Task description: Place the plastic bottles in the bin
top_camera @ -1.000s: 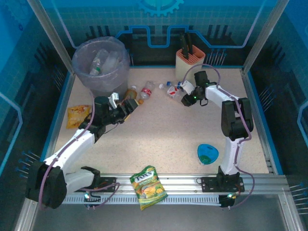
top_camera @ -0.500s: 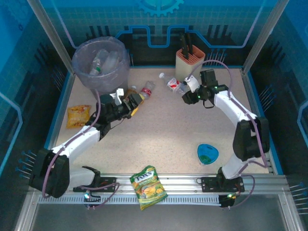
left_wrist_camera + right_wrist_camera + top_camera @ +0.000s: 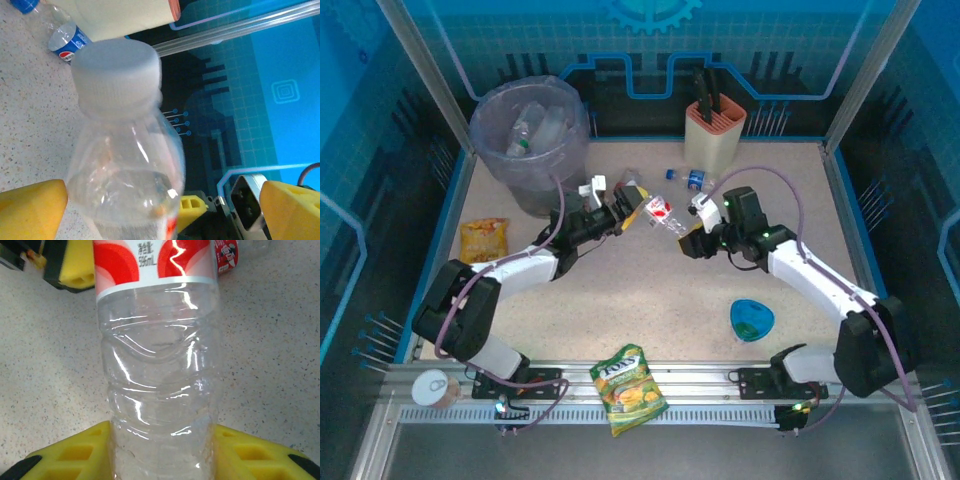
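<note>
The right gripper [image 3: 162,450] is clamping the ribbed base of a clear red-labelled bottle [image 3: 160,365] over the tabletop [image 3: 650,290], its white cap, as the left wrist view is revealing, sitting between the left gripper's [image 3: 162,190] wide-spread fingers, with the bin [image 3: 520,175] standing behind-left and a blue-labelled bottle [image 3: 692,180] lying by the knife holder [image 3: 715,135].

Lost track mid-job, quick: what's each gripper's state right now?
Left gripper: open, fingers either side of the clear bottle, not gripping.
Right gripper: shut on the clear bottle.
</note>
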### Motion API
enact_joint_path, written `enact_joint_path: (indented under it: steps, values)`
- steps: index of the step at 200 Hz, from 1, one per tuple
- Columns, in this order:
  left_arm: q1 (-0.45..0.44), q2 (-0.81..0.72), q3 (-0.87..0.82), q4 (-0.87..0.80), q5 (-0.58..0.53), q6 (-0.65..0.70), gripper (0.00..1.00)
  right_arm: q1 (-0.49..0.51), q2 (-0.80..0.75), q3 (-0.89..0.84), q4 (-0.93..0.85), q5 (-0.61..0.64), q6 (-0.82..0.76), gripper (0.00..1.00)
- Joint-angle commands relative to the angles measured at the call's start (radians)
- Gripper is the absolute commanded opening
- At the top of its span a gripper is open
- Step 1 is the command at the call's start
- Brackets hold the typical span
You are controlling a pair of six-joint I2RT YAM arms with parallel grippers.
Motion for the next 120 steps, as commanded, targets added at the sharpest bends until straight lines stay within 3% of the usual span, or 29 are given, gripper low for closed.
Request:
enact_joint_path:
  steps: [1, 40, 120]
  values:
    - [-0.040, 0.008, 0.072, -0.034, -0.032, 0.053, 0.99, 0.029, -0.058, -0.063, 0.089, -0.020, 0.066, 0.44]
    - [-0.055, 0.038, 0.085, -0.072, -0.062, 0.075, 0.97, 0.032, -0.093, -0.127, 0.146, -0.014, 0.112, 0.44]
    - [-0.059, 0.068, 0.099, -0.077, -0.065, 0.061, 0.59, 0.042, -0.105, -0.147, 0.170, -0.031, 0.142, 0.44]
